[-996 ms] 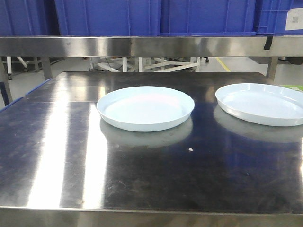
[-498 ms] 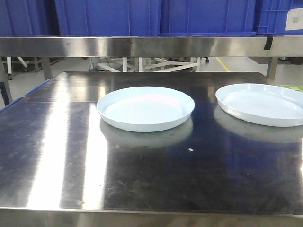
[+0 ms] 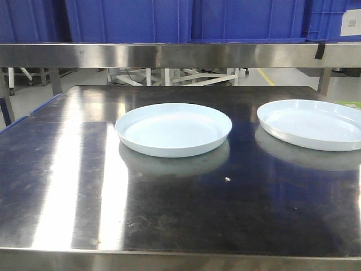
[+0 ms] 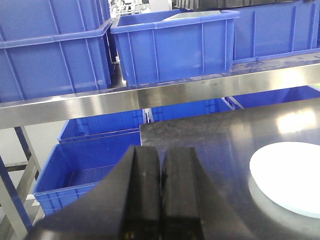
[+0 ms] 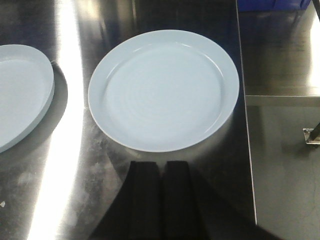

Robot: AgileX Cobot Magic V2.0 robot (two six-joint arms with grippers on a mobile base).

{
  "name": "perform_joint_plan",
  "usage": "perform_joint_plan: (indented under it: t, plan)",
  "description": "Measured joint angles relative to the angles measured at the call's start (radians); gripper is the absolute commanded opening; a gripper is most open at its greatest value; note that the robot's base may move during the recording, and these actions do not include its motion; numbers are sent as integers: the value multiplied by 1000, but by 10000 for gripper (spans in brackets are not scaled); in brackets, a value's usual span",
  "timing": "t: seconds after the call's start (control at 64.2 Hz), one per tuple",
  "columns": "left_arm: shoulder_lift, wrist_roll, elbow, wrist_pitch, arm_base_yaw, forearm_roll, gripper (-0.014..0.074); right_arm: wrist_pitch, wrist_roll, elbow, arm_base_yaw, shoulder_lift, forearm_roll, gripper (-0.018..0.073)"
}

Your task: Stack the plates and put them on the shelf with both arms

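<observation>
The middle plate [image 3: 174, 129] lies flat near the centre of the tabletop [image 3: 67, 186]; the right plate [image 3: 311, 124] sits apart by the right edge, unstacked. Behind runs the shelf [image 3: 169, 55] under blue crates [image 3: 186, 20]. The left gripper [image 4: 160, 152] and right gripper [image 5: 161, 167] are both pinched together, empty

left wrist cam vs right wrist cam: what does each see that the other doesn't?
Left wrist only: the brushed stainless-steel shelf rail bearing big blue plastic crates, and the left gripper, jaws together. Right wrist only: one pale blue-white round plate seen whole, a second plate cut off at the left edge, and the right gripper, jaws together; of the blue it catches just a sliver at the top. Both: the dark reflective steel tabletop and a pale plate, though the left wrist view shows only a partial plate at its right edge.
</observation>
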State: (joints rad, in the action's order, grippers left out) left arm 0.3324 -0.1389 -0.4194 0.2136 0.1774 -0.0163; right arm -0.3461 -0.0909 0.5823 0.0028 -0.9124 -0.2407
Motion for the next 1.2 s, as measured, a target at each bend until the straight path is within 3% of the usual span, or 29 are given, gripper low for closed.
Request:
perform_joint_plan:
  t: [0.265,0.498,0.669,0.747,0.981,1.199]
  plan:
    - [0,0,0,0,0,0,83,-82,0,181,-7,-211,0,57]
    - [0,0,0,0,0,0,83,-277,0,355,-143,-399,-60,58]
    - [0,0,0,0,0,0,83,-446,0,509,-172,-530,-57,64]
    - [0,0,0,-2,0,0,83,-508,-1,587,-172,-599,-57,112]
    - [0,0,0,-2,0,0,83,-647,-1,827,-178,-808,-35,383]
    - [0,0,0,-2,0,0,83,-697,17,1011,-179,-971,32,399]
